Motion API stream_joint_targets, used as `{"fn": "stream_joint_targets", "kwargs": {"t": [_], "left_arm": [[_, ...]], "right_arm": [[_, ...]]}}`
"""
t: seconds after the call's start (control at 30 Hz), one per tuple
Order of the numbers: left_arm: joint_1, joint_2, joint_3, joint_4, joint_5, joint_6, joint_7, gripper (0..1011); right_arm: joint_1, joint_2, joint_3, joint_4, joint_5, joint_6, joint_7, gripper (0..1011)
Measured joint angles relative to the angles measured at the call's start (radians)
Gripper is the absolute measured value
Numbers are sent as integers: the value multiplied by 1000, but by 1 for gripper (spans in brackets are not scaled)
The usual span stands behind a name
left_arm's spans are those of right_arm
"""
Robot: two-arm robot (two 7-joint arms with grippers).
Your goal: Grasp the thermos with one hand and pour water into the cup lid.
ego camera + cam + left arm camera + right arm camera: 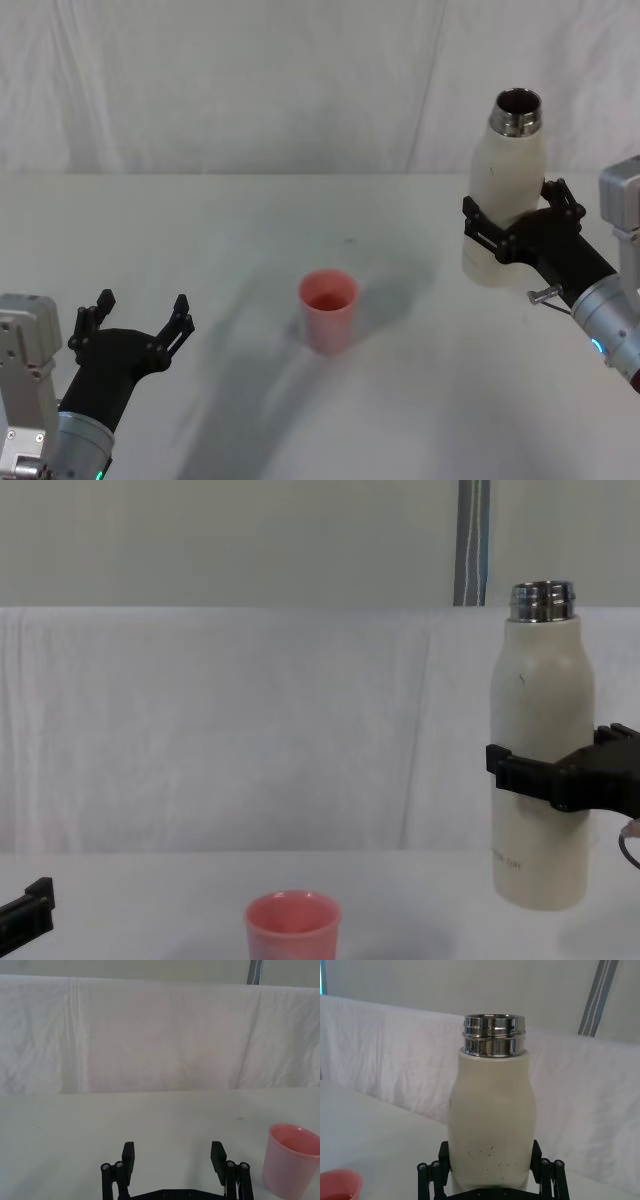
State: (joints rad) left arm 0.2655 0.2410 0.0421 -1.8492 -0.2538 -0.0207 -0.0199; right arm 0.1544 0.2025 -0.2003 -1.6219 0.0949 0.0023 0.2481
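Thermos [505, 190] up, pour not begun!
Right gripper [520, 228] clamps its body, upright above the table's right side; next, swing over the mid-table cup lid [328, 309] and tip. Left gripper [135, 318] idles spread, near-left.

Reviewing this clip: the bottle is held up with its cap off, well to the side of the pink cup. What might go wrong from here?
1. The thermos is upright in the right gripper, well to the right of the cup lid; tilting before it is over the cup would likely spill onto the table.
2. The cup is small and nothing steadies it; the open left gripper sits apart, so a bump could tip it.
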Motion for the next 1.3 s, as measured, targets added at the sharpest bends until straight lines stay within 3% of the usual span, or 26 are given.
{"fn": "stream_joint_targets", "kwargs": {"t": [0.3, 0.8, 1.3], "left_arm": [[0, 0, 0, 0, 0, 0, 0, 1001], [0, 0, 0, 0, 0, 0, 0, 1001], [0, 0, 0, 0, 0, 0, 0, 1001]], "right_arm": [[-32, 0, 8, -27, 60, 40, 0, 950], [-58, 0, -12, -26, 77, 68, -28, 950], [-47, -18, -10, 4, 94, 74, -46, 950]]}}
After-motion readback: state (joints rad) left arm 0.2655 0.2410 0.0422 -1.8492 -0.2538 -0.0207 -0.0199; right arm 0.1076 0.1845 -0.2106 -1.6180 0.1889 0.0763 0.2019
